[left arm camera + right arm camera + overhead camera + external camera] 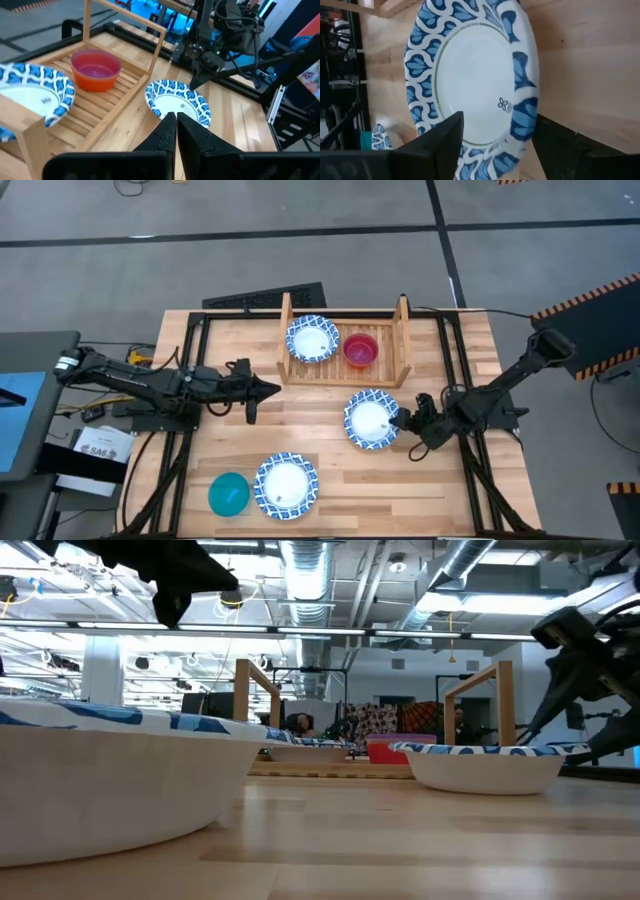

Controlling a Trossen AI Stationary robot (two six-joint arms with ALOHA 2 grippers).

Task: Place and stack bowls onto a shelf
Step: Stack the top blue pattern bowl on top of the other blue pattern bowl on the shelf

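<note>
The wooden shelf [345, 370] stands at the table's far middle. On its slats rest a blue-rimmed white bowl [313, 339] and an orange bowl [360, 350]. A second blue-rimmed bowl [370, 420] sits on the table in front of the shelf. My right gripper [497, 150] is open at that bowl's right rim [522, 105], one finger over the inside and one outside, with no touch that I can see. My left gripper [176, 125] is shut and hovers left of the shelf [265, 390]. A third blue-rimmed bowl [286, 486] and a teal bowl [228, 493] sit near the front edge. Purple and yellow bowls are out of view.
A black metal frame [190, 350] runs along the table's edges and under both arms. The shelf's two upright side boards [255, 700] [495, 700] flank its slats. Bare wood [300, 425] lies between the shelf and the near bowls.
</note>
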